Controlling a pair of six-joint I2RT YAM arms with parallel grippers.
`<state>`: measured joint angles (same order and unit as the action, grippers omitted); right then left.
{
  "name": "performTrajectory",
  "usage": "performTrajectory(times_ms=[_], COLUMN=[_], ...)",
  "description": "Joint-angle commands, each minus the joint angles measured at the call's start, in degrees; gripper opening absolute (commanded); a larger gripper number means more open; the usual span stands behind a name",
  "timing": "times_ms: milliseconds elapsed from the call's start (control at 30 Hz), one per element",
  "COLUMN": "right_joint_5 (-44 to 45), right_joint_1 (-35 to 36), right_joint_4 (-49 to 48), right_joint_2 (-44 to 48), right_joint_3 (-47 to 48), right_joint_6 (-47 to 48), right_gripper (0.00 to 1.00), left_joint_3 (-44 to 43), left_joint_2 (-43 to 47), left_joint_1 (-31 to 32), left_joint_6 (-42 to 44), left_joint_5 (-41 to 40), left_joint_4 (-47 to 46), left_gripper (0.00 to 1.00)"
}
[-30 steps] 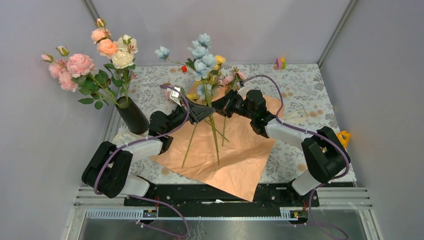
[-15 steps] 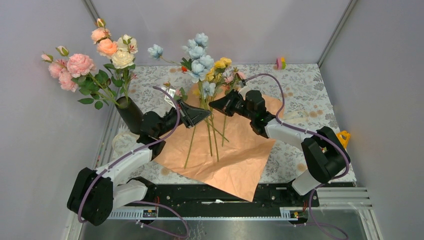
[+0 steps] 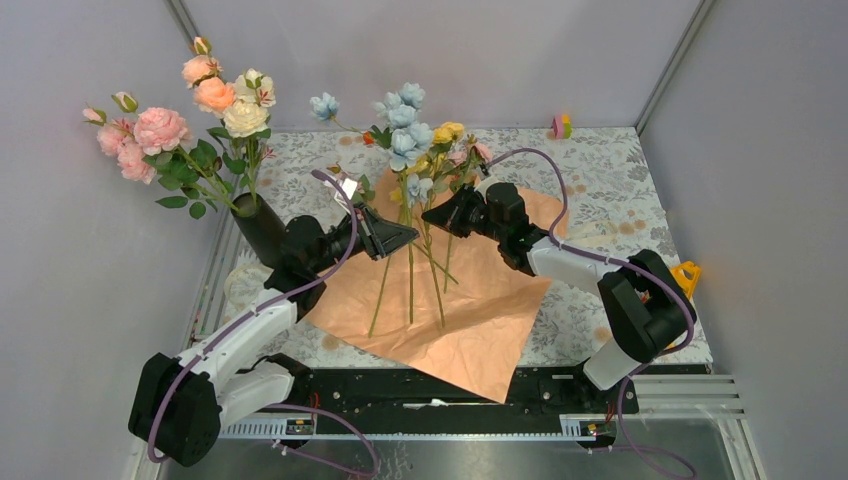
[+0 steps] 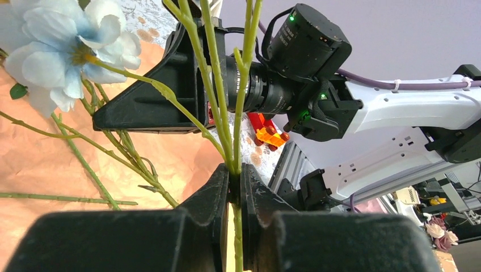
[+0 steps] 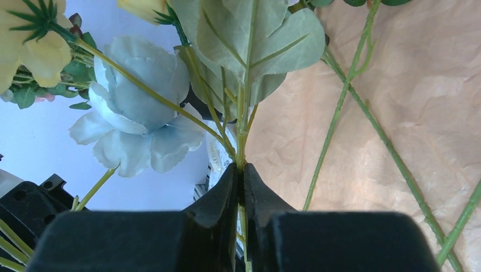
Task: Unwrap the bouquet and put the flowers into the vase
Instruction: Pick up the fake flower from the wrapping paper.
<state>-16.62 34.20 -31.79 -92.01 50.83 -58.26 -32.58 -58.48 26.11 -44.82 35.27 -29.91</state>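
Note:
The unwrapped bouquet paper [image 3: 470,300] lies flat, peach-orange side up. The black vase [image 3: 265,230] stands at the left and holds pink, peach and cream flowers [image 3: 215,100]. Above the paper, my left gripper [image 3: 408,237] is shut on the green stems [image 4: 238,113] of pale blue flowers [image 3: 405,120], which stand upright. My right gripper [image 3: 430,214] faces it closely, shut on a thin leafy stem [image 5: 241,141] of the same bunch. A pale blue rose [image 5: 133,96] and a yellow one [image 5: 28,45] show in the right wrist view. The stem ends [image 3: 410,290] hang down to the paper.
Small toy blocks [image 3: 560,126] sit at the back right and a red one [image 3: 368,138] behind the flowers. A yellow object [image 3: 686,272] lies at the table's right edge. A pale ribbon heap [image 3: 240,282] sits by the vase. Grey walls enclose the table.
My left arm has stretched out, its elbow dropping toward the front left. The held bunch has shifted slightly left and stands more upright. The right gripper has stayed near the stems.

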Motion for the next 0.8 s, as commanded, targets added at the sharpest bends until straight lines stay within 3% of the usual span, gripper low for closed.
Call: performTrajectory(times_ms=[0,100,300,567,767], right_joint_5=[6.2,9.0,7.0,7.1,6.3], right_joint_1=[-0.3,-0.4,-1.1,-2.4,-2.8], right_joint_4=[2.5,5.2,4.0,5.2,8.1], right_joint_2=[0.0,0.6,1.6,4.6,5.2], right_joint_3=[1.6,1.6,1.2,-0.8,-0.9], right_joint_6=[3.0,4.0,3.4,7.4,13.0], right_gripper=[0.08,0.03,0.26,0.31,0.55], left_joint_3=[-4.6,-5.7,-7.6,-8.6,-14.5], left_joint_2=[2.5,4.0,5.0,3.6,4.5], left_joint_1=[-0.4,-0.7,-2.9,-8.7,-8.7], left_joint_6=[-0.4,0.2,0.0,-0.1,8.8], left_joint_5=[2.8,2.0,1.5,5.9,6.2], left_joint_4=[-3.8,-0.6,5.5,8.1,17.1], left_gripper=[0.00,0.00,0.00,0.00,0.00])
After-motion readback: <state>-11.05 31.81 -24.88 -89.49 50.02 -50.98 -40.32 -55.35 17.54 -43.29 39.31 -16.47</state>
